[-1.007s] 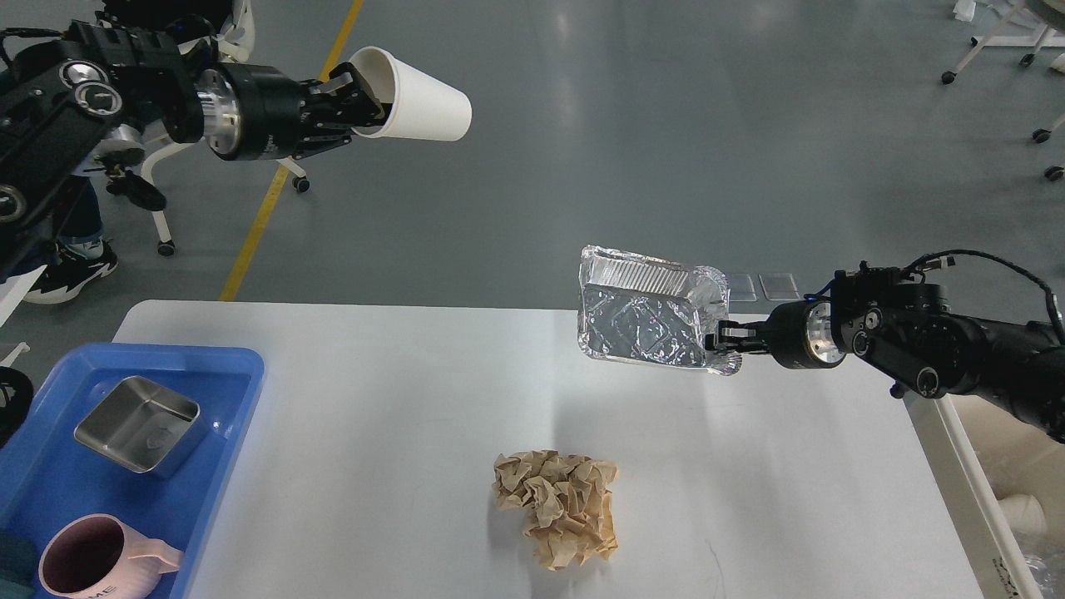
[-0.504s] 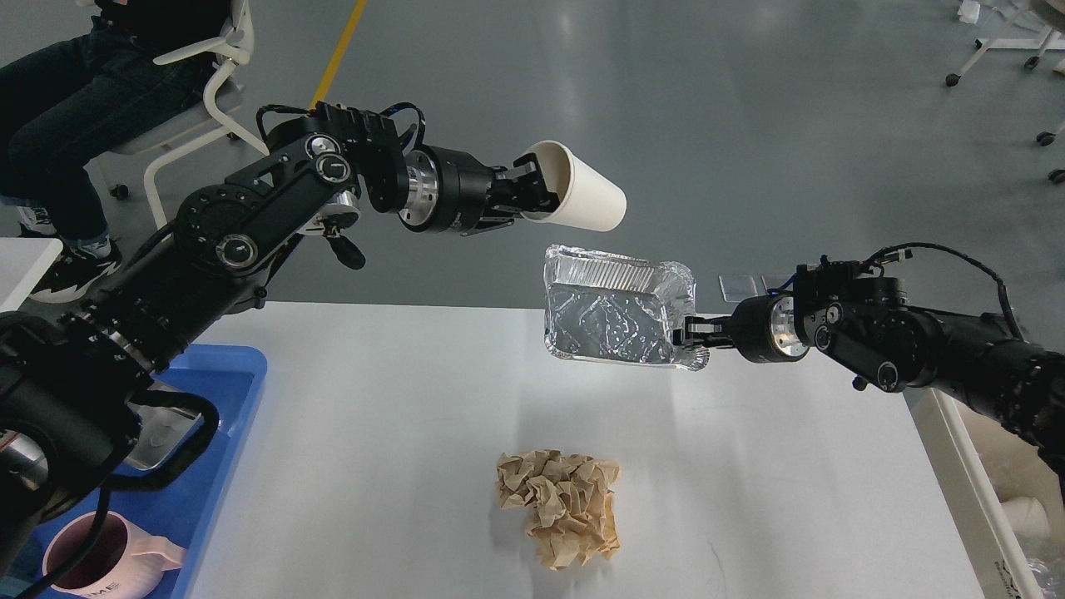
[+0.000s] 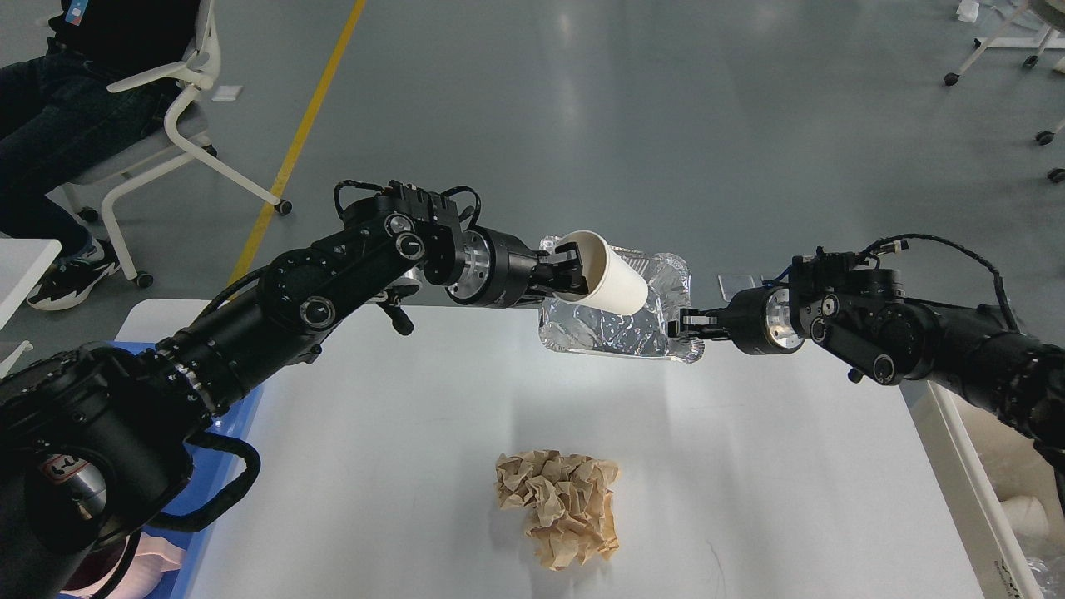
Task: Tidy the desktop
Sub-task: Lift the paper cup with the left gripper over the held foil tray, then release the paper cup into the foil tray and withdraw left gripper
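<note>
The white desktop (image 3: pixel 399 466) fills the lower view. My left gripper (image 3: pixel 562 273) is shut on the rim of a white paper cup (image 3: pixel 611 279), held sideways with its bottom inside a silver foil tray (image 3: pixel 624 333). My right gripper (image 3: pixel 687 323) is shut on the tray's right rim and holds it tilted above the far part of the desktop. A crumpled brown paper ball (image 3: pixel 562 507) lies on the desktop near its front middle.
A blue bin (image 3: pixel 218 466) sits at the desktop's left, mostly hidden by my left arm. A white container (image 3: pixel 1007 491) stands beyond the right edge. A seated person on a white chair (image 3: pixel 166 125) is at the far left.
My left gripper has swung right and down with the cup, bringing it into the foil tray. My right gripper has shifted the tray slightly left and up.
</note>
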Motion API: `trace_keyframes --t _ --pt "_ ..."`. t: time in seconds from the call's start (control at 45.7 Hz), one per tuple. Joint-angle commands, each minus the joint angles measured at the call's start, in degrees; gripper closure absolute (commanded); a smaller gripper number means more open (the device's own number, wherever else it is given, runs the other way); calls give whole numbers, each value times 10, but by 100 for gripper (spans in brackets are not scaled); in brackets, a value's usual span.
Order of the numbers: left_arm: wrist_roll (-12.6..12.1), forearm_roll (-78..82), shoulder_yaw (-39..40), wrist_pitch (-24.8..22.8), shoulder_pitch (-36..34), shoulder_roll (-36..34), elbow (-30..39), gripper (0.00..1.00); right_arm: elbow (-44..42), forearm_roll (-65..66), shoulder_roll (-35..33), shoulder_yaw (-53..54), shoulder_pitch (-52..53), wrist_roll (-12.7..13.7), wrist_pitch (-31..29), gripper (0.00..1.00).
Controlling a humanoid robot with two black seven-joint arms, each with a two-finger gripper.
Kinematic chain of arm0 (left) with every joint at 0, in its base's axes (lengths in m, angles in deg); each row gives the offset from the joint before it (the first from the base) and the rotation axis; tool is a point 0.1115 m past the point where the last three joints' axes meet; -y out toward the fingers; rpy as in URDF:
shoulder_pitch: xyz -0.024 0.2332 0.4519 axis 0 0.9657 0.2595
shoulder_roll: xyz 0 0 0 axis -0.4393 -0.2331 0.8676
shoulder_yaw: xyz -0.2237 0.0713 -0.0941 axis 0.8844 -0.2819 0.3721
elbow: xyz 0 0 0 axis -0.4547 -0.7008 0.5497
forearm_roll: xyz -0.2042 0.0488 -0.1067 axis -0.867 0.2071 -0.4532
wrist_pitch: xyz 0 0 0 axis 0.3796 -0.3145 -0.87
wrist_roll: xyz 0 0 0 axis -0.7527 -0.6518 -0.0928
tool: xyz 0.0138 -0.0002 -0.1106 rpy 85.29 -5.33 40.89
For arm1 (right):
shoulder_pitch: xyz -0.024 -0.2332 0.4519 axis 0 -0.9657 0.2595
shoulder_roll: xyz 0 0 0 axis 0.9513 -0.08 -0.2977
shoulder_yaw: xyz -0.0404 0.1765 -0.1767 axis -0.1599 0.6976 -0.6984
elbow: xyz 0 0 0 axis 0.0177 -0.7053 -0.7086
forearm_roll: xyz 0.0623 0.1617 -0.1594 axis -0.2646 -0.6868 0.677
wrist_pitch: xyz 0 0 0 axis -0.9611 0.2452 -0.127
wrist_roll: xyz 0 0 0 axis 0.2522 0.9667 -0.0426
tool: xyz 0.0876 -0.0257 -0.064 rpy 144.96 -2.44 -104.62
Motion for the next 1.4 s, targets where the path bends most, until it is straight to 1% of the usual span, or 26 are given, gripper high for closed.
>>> trace_keyframes --t 0.0,0.307,0.438,0.547,0.635,0.679,0.701,0.744,0.766,0.898,0.92,1.007,1.073,1.182,1.27,1.379 --pt "0 0 -3 2 10 0 -1 100 0 -1 0 0 -1 0 0 100" --pt "0 0 -8 6 14 -2 -11 98 1 0 1 0 -1 0 0 100" --pt "0 -1 -8 8 14 -2 -11 94 1 0 1 0 -1 0 0 100" --pt "0 -1 -8 8 15 -2 -11 88 1 0 1 0 -1 0 0 100" --pt "0 -2 -8 8 14 -2 -11 79 1 0 0 0 -1 0 0 100" --pt "0 -5 -8 8 14 -2 -11 73 1 0 -1 -1 -1 0 0 100" --pt "0 -7 -8 8 14 -1 -11 69 1 0 -1 0 -1 0 0 100" --pt "0 -10 -5 10 15 -1 -11 55 1 -1 -1 -1 -1 0 0 100" --pt "0 -10 -3 13 15 -1 -11 50 1 -1 -1 0 -1 0 0 100" --pt "1 -14 3 38 17 -1 -11 24 1 -1 -1 0 -1 0 0 100" --pt "3 -17 3 42 17 -2 -11 20 1 0 -1 0 -1 0 0 100" --pt "4 -43 5 44 24 -8 -10 14 1 -1 -1 -1 -1 0 0 100" --pt "4 -75 7 38 29 -13 -10 3 2 -1 -3 0 -1 0 0 100" --pt "2 -117 6 45 43 -23 -10 2 2 -4 -7 0 -1 0 1 100" --pt "12 -119 8 43 54 -45 -10 2 2 -11 -7 -1 -1 0 0 100" --pt "14 -121 20 45 60 -52 -10 2 1 -12 -8 -1 -1 0 0 100"
